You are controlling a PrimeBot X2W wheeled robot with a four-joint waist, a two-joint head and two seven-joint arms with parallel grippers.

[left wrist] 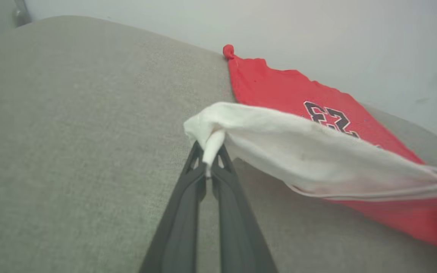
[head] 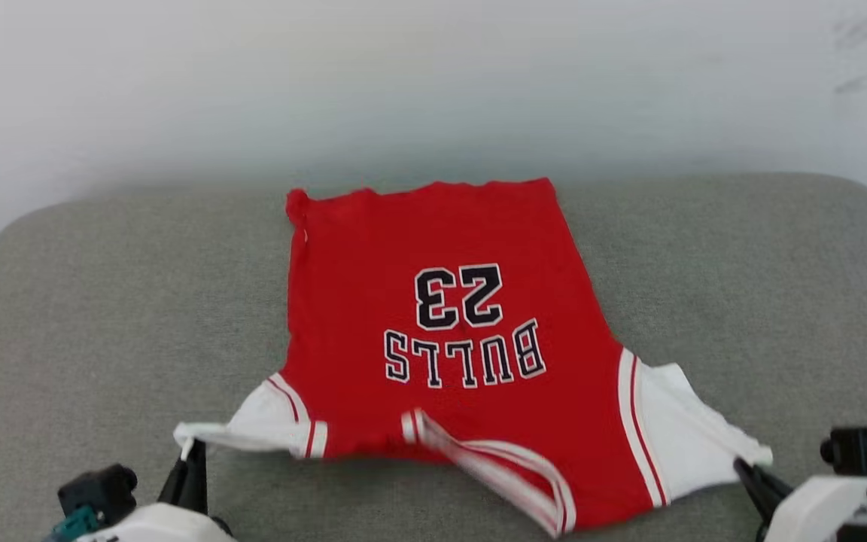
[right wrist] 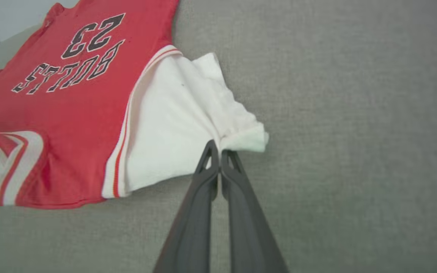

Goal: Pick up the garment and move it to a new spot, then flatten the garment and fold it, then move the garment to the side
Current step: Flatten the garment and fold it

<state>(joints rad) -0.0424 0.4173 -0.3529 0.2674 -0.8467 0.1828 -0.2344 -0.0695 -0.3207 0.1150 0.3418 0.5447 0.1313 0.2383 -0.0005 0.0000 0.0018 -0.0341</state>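
The garment [head: 373, 301], a red T-shirt with white sleeves and upside-down "BULLS 23" lettering, lies spread on a grey padded surface [head: 102, 301], its collar toward me. My left gripper [head: 191, 450] is at the lower left, shut on the tip of the left white sleeve [head: 253, 421]. In the left wrist view the gripper [left wrist: 209, 155] pinches that sleeve [left wrist: 298, 151], which is raised a little off the surface. My right gripper [head: 743, 465] is at the lower right, shut on the tip of the other white sleeve [head: 682, 421]. The right wrist view shows the gripper [right wrist: 218, 149] on the sleeve's [right wrist: 173, 125] edge.
The grey surface [right wrist: 355, 132] reaches well beyond the garment on both sides and has rounded far corners. A pale wall [head: 433, 75] rises right behind it. The shirt's hem [head: 426, 188] lies close to the surface's far edge.
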